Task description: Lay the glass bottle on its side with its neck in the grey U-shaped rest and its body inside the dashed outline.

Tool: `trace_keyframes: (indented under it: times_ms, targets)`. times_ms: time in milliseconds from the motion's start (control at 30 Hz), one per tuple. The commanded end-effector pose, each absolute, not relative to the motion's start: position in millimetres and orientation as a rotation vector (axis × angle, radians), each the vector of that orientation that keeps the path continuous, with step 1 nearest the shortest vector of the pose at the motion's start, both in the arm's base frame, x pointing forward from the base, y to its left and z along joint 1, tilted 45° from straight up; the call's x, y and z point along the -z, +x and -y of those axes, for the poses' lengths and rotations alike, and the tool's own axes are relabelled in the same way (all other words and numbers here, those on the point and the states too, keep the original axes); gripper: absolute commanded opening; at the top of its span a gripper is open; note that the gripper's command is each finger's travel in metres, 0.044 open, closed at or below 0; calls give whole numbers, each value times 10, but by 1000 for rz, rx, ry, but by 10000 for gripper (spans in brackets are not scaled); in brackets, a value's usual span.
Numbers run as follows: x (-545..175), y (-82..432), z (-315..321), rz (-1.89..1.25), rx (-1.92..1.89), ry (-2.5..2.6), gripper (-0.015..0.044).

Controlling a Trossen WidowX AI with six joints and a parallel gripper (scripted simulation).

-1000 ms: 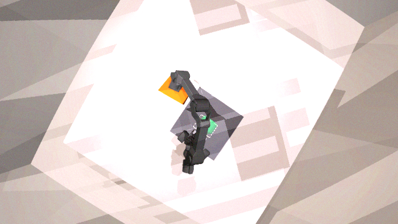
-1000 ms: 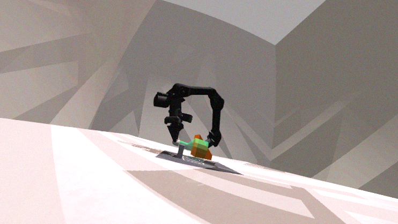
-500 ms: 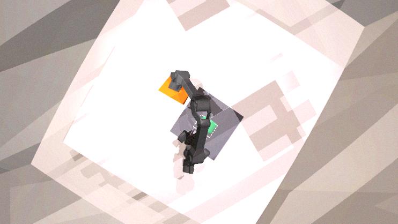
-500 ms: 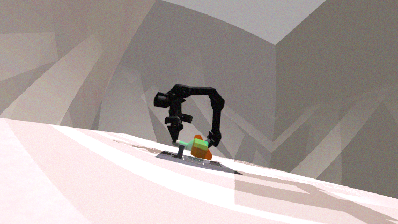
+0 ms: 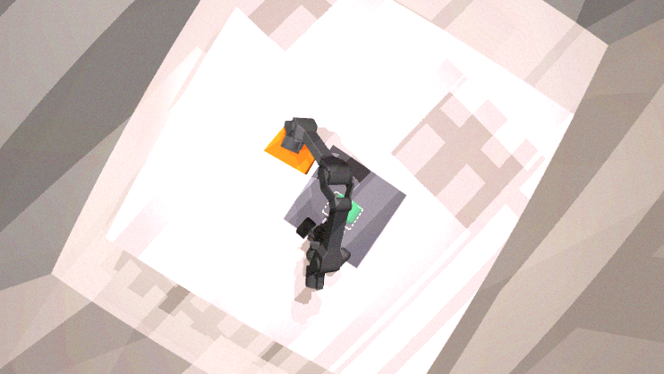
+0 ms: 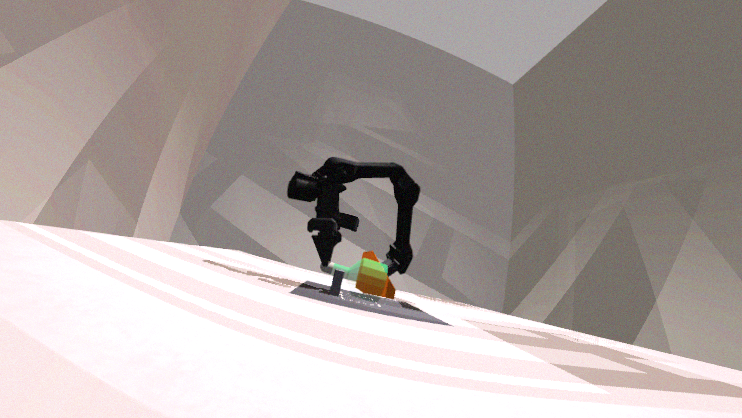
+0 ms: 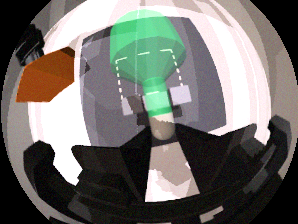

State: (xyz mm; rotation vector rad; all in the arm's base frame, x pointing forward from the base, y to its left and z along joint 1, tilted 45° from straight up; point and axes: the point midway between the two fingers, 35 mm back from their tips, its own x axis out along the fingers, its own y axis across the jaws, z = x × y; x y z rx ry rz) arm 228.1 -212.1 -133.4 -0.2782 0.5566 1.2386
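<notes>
1. Your hand (image 6: 325, 265) (image 7: 162, 128) grips the bottle (image 5: 354, 209) (image 6: 371, 272) (image 7: 145, 45) at its neck end.
2. Bottle lies sideways above the mat (image 5: 380, 199) (image 6: 415, 312) (image 7: 205, 90), long axis running from your fingertips out past the rest (image 6: 336, 282) (image 7: 180, 94).
3. Body looks raised; judge lowering it level, gently, before release.

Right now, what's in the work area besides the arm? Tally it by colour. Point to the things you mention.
Green: 1, the bottle (image 5: 354, 211) (image 6: 371, 268) (image 7: 145, 42)
Orange: 1, the block (image 5: 288, 160) (image 6: 389, 289) (image 7: 47, 77)
Grey: 2, the mat (image 5: 380, 199) (image 6: 415, 313) (image 7: 205, 90) and the U-shaped rest (image 6: 336, 282) (image 7: 180, 94)
White: 1, the dashed outline (image 5: 348, 228) (image 7: 119, 80)
Total: 5
</notes>
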Motion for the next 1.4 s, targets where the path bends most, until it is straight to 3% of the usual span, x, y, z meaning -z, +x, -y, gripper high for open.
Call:
trace_keyframes:
  times_ms: [0,900,1300,1367]
  targets:
    - [1324,2287,2081,-555,-1240,-271,117]
    - [1350,2280,2106,-562,-1231,-305,117]
    - [1350,2280,2106,-562,-1231,-305,432]
    - [1300,2276,2148,-578,-1237,-326,440]
